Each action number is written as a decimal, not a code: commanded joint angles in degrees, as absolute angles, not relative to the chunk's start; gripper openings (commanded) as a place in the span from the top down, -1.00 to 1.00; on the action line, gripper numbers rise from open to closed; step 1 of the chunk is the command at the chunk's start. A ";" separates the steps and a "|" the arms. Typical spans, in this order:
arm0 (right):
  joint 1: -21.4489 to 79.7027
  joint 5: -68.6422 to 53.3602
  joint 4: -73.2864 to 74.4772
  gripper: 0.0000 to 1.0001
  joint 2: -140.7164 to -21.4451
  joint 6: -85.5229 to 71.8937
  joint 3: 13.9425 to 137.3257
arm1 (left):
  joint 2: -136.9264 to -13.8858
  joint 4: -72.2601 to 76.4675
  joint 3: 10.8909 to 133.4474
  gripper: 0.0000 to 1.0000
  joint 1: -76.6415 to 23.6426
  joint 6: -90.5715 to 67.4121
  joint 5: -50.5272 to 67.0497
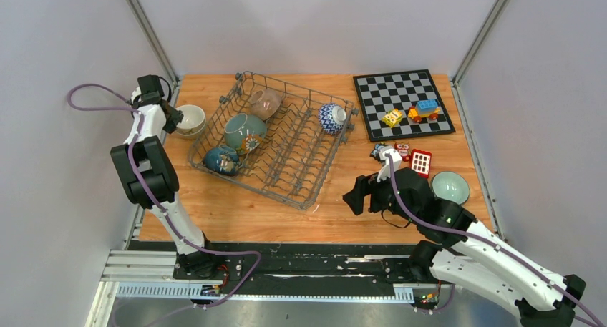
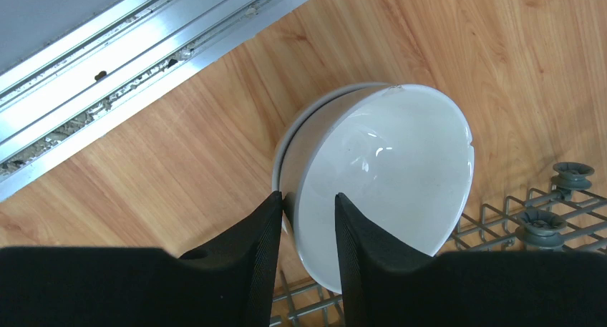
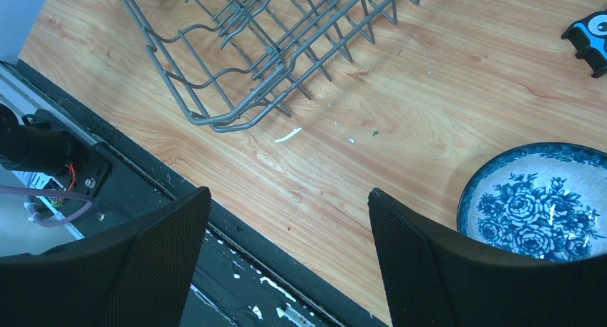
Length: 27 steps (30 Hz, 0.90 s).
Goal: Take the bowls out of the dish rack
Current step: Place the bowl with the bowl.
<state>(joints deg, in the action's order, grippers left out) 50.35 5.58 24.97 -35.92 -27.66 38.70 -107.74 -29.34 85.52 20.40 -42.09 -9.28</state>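
Observation:
The grey wire dish rack [image 1: 275,137] stands mid-table. It holds a pinkish bowl [image 1: 266,103], a teal bowl [image 1: 245,130], a dark blue bowl [image 1: 220,159] and a blue-and-white patterned bowl [image 1: 331,118] at its right rim. My left gripper [image 1: 174,118] is left of the rack, closing on the rim of a white bowl [image 1: 190,119]. In the left wrist view one finger is inside and one outside the white bowl [image 2: 386,162], with my gripper [image 2: 309,202] not yet pinching its wall. My right gripper [image 1: 356,194] is open and empty over the table's front edge [image 3: 286,198].
A blue floral bowl [image 3: 537,205] sits on the table beside my right fingers. A pale green bowl [image 1: 449,187] stands at the right. A chessboard [image 1: 402,103] with toy blocks lies at the back right. Small toys [image 1: 411,157] lie near it. The rack corner [image 3: 272,48] lies ahead of my right gripper.

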 commanded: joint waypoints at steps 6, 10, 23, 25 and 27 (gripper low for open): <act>49.83 6.04 26.10 -0.68 -35.80 -28.62 38.23 | -106.10 -27.10 84.30 0.76 20.60 -41.75 -8.38; 49.83 5.73 25.85 -0.68 -36.42 -28.59 38.57 | -105.95 -27.33 85.02 1.00 20.64 -41.40 -8.14; 49.83 5.37 25.54 -0.68 -36.52 -28.82 38.45 | -102.55 -23.91 85.10 1.00 20.82 -45.01 -3.26; 49.82 5.33 25.49 -0.68 -36.49 -28.86 38.41 | -102.16 -22.97 84.67 1.00 20.91 -46.09 -2.07; 49.83 5.27 25.40 -0.68 -36.50 -28.90 38.41 | -101.88 -22.41 84.40 1.00 20.92 -46.70 -1.94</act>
<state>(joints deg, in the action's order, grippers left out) 50.35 5.54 25.04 -36.64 -27.99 38.70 -106.19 -28.16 84.42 20.56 -43.44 -5.34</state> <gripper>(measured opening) 0.843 0.020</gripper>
